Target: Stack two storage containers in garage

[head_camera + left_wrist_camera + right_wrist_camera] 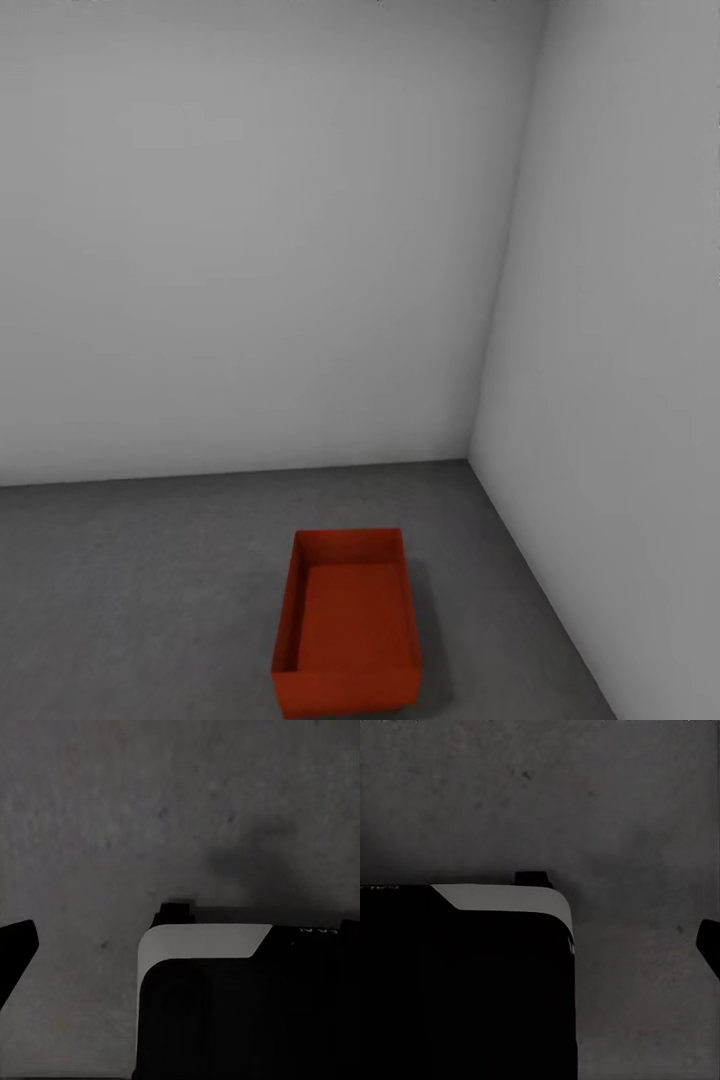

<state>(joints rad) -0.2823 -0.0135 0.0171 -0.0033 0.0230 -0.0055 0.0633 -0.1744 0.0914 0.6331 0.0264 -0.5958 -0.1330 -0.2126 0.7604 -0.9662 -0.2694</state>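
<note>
Head view: one storage container (347, 625) on the garage floor (140, 590).
It sits open-topped and empty near the corner of two pale grey walls (250, 240). Wrist views face dark concrete beside the robot's body; neither claw's state can be told.

- head: high up, angled forward-down into garage corner, floor (150, 580) and walls (250, 250)
- both wrists: aimed down at floor (112, 832), close, robot's dark body (465, 990) in frame
- shared: concrete floor
</note>
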